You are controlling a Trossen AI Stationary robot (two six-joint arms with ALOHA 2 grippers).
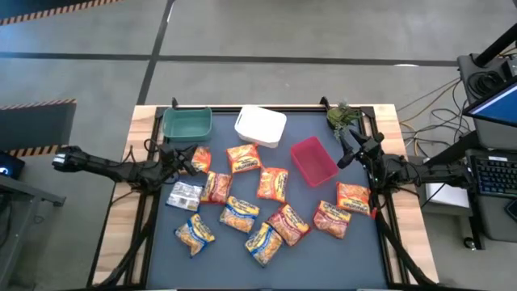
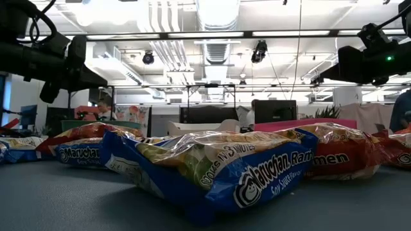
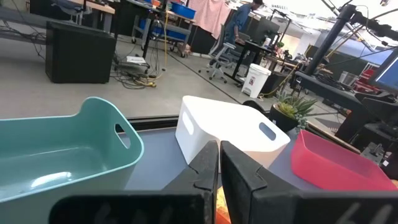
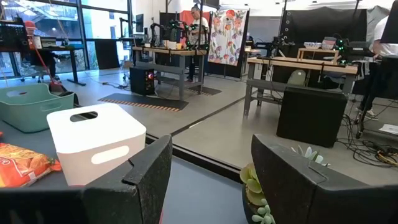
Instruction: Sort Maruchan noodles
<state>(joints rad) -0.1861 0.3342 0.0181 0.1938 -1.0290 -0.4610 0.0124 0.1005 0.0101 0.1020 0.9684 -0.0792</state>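
Maruchan noodles (image 1: pixel 242 212) scattered centre frame. Left gripper (image 1: pixel 187 159) pressed together, centre-left; right gripper (image 1: pixel 349 148) spread, empty, centre-right.

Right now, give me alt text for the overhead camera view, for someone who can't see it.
About a dozen ramen packets lie scattered on a dark table, with a green bin, a white bin and a red bin along its far side. The shut left gripper and open right gripper wait at opposite edges, holding nothing.
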